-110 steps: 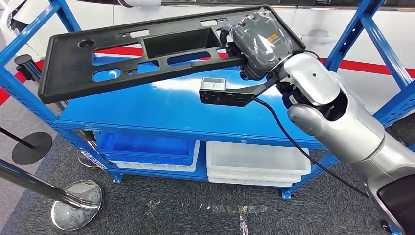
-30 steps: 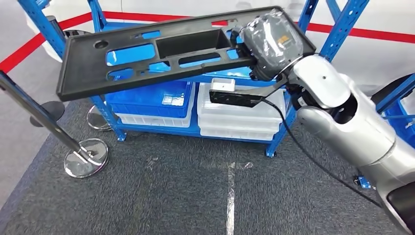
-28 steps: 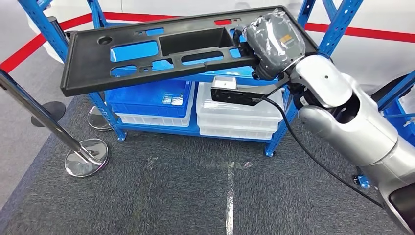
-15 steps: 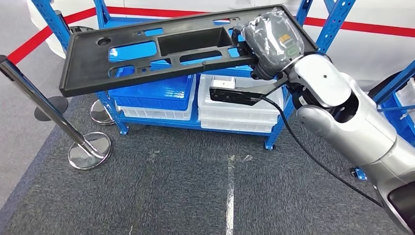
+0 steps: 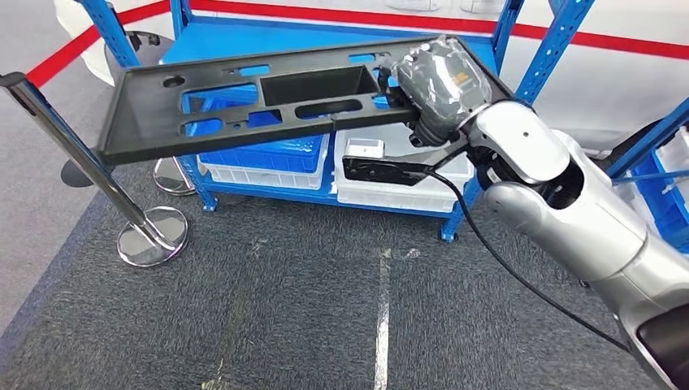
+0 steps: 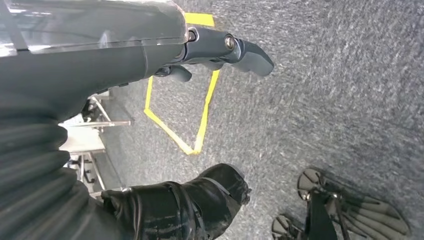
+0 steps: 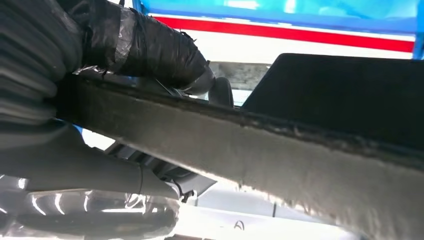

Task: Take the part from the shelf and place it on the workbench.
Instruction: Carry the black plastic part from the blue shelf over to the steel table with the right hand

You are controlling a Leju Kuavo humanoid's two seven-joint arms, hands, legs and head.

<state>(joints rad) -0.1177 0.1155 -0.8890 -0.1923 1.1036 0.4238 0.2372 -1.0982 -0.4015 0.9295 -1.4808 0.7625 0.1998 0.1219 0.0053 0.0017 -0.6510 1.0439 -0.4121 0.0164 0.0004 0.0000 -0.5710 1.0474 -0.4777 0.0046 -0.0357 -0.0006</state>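
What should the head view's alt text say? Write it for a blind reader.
The robot's right hand grips one end of a long black plastic part, holding it in the air in front of a blue shelf with storage bins. Grey carpet lies below.

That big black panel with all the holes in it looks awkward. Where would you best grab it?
By an edge, as now: the right hand holds the black plastic panel at its right end, coming from the side. The panel is flat and thin, so fingers can close over an edge. Held at one end, the long panel sticks out unsupported; a grip nearer the recessed middle pocket would probably balance better.
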